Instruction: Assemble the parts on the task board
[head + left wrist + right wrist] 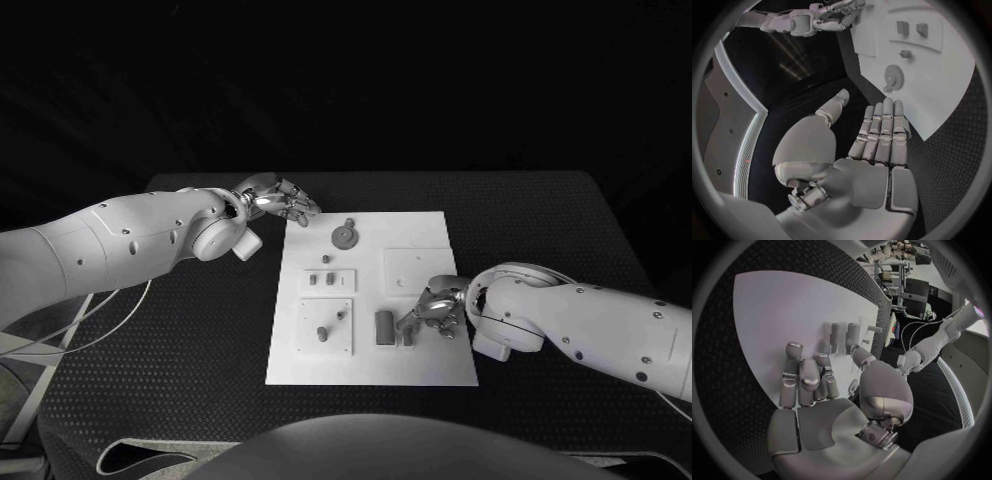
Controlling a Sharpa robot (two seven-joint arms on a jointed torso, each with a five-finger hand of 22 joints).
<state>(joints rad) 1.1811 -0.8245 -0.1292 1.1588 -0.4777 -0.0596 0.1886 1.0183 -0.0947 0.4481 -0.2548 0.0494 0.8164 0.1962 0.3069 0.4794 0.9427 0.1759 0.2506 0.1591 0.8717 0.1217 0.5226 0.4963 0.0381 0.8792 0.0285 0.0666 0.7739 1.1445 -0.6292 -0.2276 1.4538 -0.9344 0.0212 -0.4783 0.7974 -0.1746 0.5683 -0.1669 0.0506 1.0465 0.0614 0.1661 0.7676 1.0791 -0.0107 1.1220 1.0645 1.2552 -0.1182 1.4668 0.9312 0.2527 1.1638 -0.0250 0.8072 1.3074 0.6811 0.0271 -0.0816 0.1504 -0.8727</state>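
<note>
Two arms: both white, the left one coming in over the table's far left part, the right one over its near right part.
Table (173, 330): black, carrying the task board at its middle.
Task board (418, 240): white plate lying flat, long side running away from the robot; it bears raised white blocks and grey parts.
Left hand (281, 203): just off the board's far left corner, above the black table; in the left wrist view its fingers (882, 130) lie straight and side by side, thumb set apart, nothing in its grasp.
Right hand (437, 305): over the board's near right area; in the right wrist view its fingers (807, 382) curl inward above the upright grey parts; whether they pinch one, I cannot tell.
Near-left block (326, 325): holds small grey pegs standing in it.
Mid-left block (327, 280): holds two small grey pieces.
Gear (345, 236): grey, round, flat on the board's far part.
Upright bar (384, 326): grey, standing on the board just beside the right hand.
</note>
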